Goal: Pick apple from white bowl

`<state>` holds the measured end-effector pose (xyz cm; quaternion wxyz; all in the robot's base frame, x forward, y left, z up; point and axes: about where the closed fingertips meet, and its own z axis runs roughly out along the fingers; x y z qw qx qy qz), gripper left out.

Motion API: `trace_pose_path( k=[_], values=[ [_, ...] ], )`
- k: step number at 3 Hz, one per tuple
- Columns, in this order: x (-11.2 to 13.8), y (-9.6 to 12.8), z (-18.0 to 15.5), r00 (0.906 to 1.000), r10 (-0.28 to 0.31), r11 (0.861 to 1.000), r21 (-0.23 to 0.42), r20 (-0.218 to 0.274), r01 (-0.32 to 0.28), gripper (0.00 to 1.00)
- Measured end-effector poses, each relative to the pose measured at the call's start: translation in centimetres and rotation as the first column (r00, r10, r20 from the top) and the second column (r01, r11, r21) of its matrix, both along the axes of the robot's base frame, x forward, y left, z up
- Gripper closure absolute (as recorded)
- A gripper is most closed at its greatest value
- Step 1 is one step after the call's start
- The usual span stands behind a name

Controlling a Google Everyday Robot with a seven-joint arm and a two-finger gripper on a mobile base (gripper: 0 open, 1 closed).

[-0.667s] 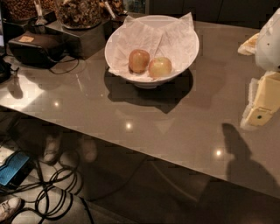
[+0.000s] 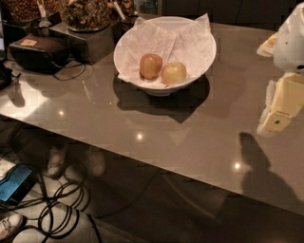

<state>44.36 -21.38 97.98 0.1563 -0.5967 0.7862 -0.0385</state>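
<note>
The white bowl [image 2: 137, 43], lined with crumpled white paper, stands at the back middle of the grey table. Two apples lie in it side by side. The paler yellow-green apple [image 2: 174, 72] is on the right. The darker, redder apple [image 2: 151, 65] is on the left, touching it. My gripper [image 2: 279, 110] hangs at the right edge of the view, above the table. It is well to the right of the bowl and lower in the picture, apart from it, and holds nothing that I can see.
A black case [image 2: 39, 51] with a cable lies at the table's left. Dark containers of nuts or snacks [image 2: 85, 14] stand behind it. The table's front edge [image 2: 142, 166] runs diagonally. Cables [image 2: 57, 209] and shoes [image 2: 57, 159] are on the floor below.
</note>
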Motion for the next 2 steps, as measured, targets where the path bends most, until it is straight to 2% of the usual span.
trace_pose_path(
  k=[1, 2],
  values=[
    [1.9, 0.6, 0.3, 0.9988, -0.039, 0.999, -0.001, -0.030, 0.039, 0.00],
    [4.0, 2.0, 0.0, 0.9967, -0.049, 0.999, -0.015, -0.065, 0.048, 0.00]
  ],
)
